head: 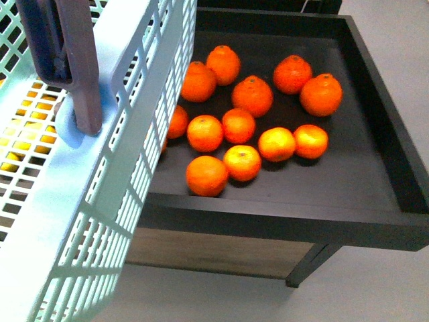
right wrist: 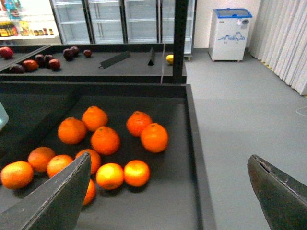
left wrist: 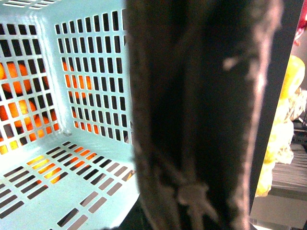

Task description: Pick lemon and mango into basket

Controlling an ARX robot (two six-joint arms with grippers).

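Aqua plastic filled the left of the front view. The basket [head: 134, 174] hung tilted and close to the camera, with its mauve handle [head: 79, 67] standing against the rim. It sat beside, and partly over, a black display tray [head: 375, 114] of oranges [head: 253, 95].

In the left wrist view the basket's slotted floor and walls looked bare, and the orange colour showed only through the slots from outside. As far as could be seen, neither lemon nor mango was in it yet, so both picks appeared to be left to do. A dark, blurred bar with mauve edges, probably that handle, blocked the middle of that view. Whether the left gripper's fingers were clamped on it could not be told.

The right gripper [right wrist: 169, 160] hovered over the oranges with its fingers [right wrist: 57, 196] wide apart and empty. No certain lemon or mango lay in the tray beneath it.

The only candidates were faint:
- yellow patches [head: 20, 141] behind the basket wall
- a yellow mass [left wrist: 292, 86] at the edge of the left wrist view
- a small yellow fruit [right wrist: 169, 59] on a farther shelf [right wrist: 120, 67] that also held red apples [right wrist: 5, 51], too small to name
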